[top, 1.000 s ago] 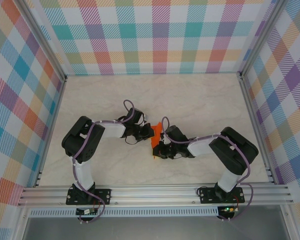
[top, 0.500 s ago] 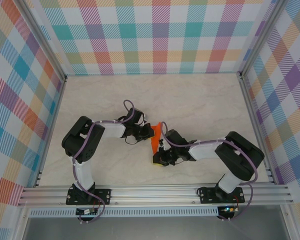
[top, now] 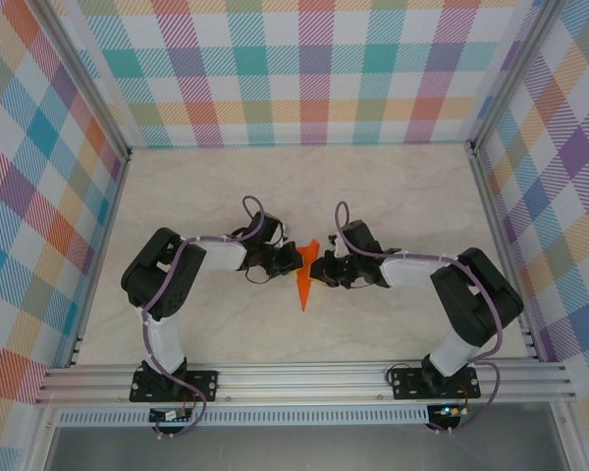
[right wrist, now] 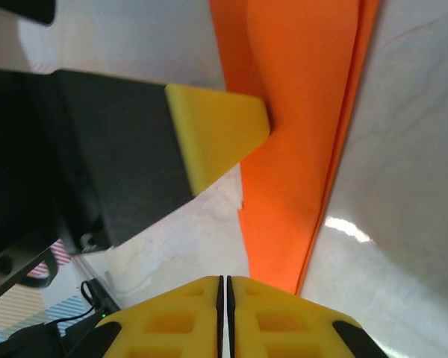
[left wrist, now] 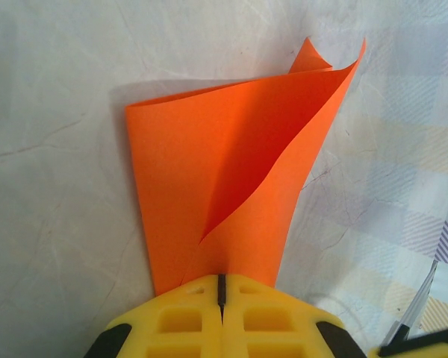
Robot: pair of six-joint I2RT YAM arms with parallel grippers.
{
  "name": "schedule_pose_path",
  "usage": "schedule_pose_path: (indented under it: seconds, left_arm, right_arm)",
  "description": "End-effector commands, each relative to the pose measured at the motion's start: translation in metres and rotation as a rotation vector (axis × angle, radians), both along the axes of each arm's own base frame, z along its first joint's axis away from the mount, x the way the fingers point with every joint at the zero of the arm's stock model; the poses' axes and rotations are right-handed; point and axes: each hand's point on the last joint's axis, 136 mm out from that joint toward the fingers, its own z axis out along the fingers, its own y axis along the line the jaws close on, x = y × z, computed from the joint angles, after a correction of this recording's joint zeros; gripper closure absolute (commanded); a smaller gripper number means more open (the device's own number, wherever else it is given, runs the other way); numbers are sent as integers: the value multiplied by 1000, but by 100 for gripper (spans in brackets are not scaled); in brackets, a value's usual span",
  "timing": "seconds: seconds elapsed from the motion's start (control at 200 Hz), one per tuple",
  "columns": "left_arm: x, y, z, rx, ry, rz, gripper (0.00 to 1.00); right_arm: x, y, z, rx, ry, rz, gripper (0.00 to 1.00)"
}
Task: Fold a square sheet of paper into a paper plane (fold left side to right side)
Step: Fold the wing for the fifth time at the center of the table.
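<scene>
The paper (top: 305, 284) lies at the middle of the table (top: 402, 196), already creased into a narrow orange wedge with its point toward the arms' bases, and the two grippers meet over its far, wider end. The left gripper (top: 291, 261) comes at it from the left with its jaws closed, pad against pad. In its wrist view its tips sit on the narrow end of the paper, which looks flat beneath them, so it seems to be pressing the paper down, not pinching it. The right gripper (top: 320, 267) comes from the right, with its jaws slightly open, its tips on the paper's other edge. Its wrist view shows stacked layers along the right-hand edge of the paper and one yellow finger (right wrist: 216, 134) of the left gripper touching the left-hand edge. The step in hand looks like setting a fold: one flap (left wrist: 299, 134) has been brought across but bows up off the layer below, its far corner curled, so the crease is not yet sharp. The next move probably calls for one gripper to hold the wedge pinned while the other slides along the fold line to flatten the raised flap, pressing lightly enough that the thin sheet neither skids on the smooth table nor buckles, and keeping the edges lined up.
</scene>
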Motion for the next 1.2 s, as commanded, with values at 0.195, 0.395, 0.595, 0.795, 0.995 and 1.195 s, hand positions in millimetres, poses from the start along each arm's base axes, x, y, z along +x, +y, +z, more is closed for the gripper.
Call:
schedule_pose_path:
  seconds: [0.195, 0.395, 0.595, 0.795, 0.995, 1.195]
  left_arm:
    - [4, 26, -28, 118, 25, 63, 98]
    - [3, 26, -29, 122, 29, 66, 98]
    - [3, 27, -31, 125, 31, 67, 98]
    - [3, 27, -32, 126, 32, 67, 98]
    - [5, 23, -25, 106, 23, 62, 98]
    - [20, 1, 22, -13, -32, 32, 89]
  right_arm:
    - [22, 14, -22, -22, -28, 5, 88]
    - [-3, 20, -30, -54, 10, 69, 88]
    - [-36, 20, -36, -71, 52, 96, 88]
    - [-70, 22, -47, -79, 112, 118, 88]
    - [-97, 17, -51, -79, 151, 128, 88]
    - [-94, 0, -11, -144, 38, 160, 81]
